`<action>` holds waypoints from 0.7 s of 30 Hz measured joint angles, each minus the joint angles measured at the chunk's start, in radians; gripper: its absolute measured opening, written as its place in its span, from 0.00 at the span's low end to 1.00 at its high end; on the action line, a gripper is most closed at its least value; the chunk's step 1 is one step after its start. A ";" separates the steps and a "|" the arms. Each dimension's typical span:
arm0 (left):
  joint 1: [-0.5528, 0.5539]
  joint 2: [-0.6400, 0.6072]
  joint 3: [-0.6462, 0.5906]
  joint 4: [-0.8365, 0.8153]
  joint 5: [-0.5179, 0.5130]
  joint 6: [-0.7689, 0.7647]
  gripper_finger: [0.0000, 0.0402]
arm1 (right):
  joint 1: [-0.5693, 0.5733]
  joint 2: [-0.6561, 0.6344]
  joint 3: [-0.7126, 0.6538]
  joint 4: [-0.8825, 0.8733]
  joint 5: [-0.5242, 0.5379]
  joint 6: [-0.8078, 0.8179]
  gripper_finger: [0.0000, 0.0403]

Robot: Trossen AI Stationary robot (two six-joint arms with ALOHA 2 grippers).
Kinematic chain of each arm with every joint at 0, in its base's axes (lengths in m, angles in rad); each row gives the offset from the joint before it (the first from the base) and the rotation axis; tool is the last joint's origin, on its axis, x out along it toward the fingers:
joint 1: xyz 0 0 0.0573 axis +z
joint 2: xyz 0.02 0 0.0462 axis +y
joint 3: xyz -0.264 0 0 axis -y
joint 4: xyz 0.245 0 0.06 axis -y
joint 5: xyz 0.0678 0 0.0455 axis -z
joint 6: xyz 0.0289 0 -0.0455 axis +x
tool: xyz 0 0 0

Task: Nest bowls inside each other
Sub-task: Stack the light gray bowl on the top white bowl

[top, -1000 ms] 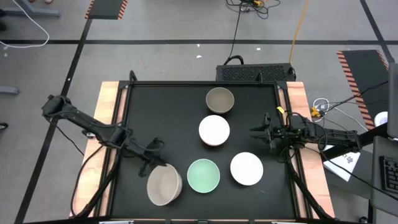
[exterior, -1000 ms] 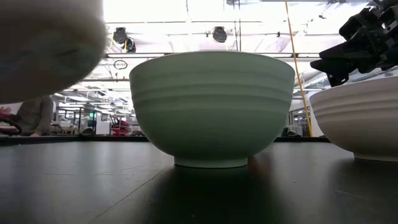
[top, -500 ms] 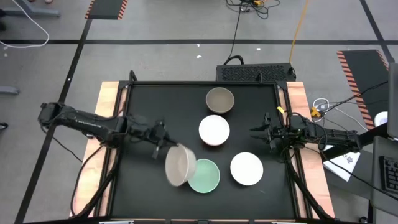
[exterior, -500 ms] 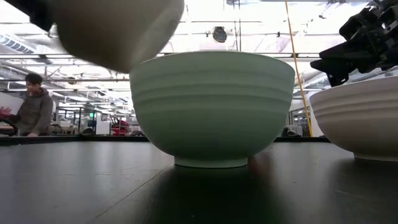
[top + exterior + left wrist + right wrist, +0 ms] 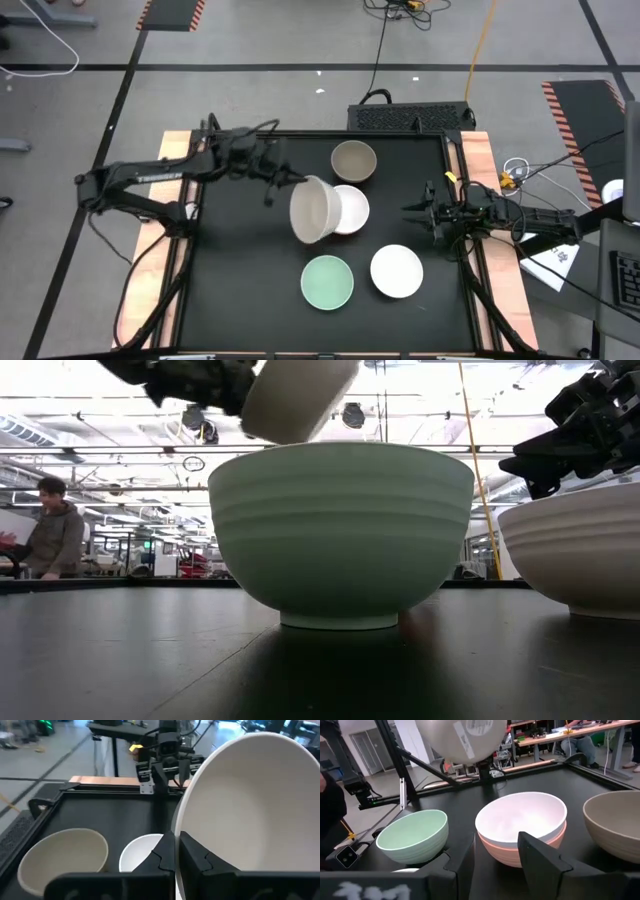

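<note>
Now the left gripper [image 5: 283, 180], clamped on the rim of the beige-grey bowl [image 5: 313, 210], has swung it up and away from the front-left of the table, past the mint green bowl [image 5: 328, 282], to hang tilted just over the white bowl [image 5: 350, 208] already nested in the salmon-orange bowl [image 5: 520, 854]. That stack looks like the target; lowering and levelling come next. The right gripper [image 5: 410, 212] waits at the right edge, fingers apart, holding nothing.

A beige-grey bowl [image 5: 313, 210] hung tilted, overlapping a white bowl [image 5: 351, 208] nested in a salmon-orange bowl [image 5: 520, 851]. Beyond that stack sat a grey-brown bowl [image 5: 353, 161]; nearer lay a mint green bowl [image 5: 327, 282] and another white bowl [image 5: 396, 271].
</note>
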 joint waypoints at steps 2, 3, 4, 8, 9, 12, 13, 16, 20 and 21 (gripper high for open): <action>0.020 0.075 0.091 -0.055 0.027 0.026 0.01 | 0.000 0.000 0.000 0.000 0.000 -0.002 0.35; 0.027 0.118 0.141 -0.088 0.034 0.040 0.01 | 0.000 0.000 0.000 0.000 0.000 -0.003 0.35; 0.034 0.158 0.189 -0.127 0.036 0.050 0.01 | 0.000 0.001 0.000 0.000 0.000 -0.004 0.36; 0.044 0.316 0.421 -0.340 0.041 0.101 0.01 | 0.000 0.001 0.000 0.000 0.000 -0.007 0.35; 0.044 0.355 0.486 -0.411 0.042 0.119 0.01 | 0.000 0.001 0.000 0.000 0.000 -0.007 0.35; 0.044 0.480 0.679 -0.635 0.026 0.164 0.01 | 0.000 0.001 0.000 0.000 0.000 -0.006 0.35; 0.044 0.519 0.737 -0.700 0.014 0.177 0.01 | 0.000 0.001 0.000 0.000 0.000 -0.006 0.35; 0.041 0.613 0.878 -0.826 0.002 0.194 0.01 | 0.000 0.001 0.000 0.000 0.000 -0.011 0.36; 0.033 0.694 0.984 -0.906 -0.007 0.205 0.01 | 0.000 0.002 0.000 0.000 0.000 -0.014 0.36; 0.031 0.707 0.998 -0.910 -0.015 0.204 0.01 | 0.000 0.002 0.000 0.000 0.000 -0.014 0.35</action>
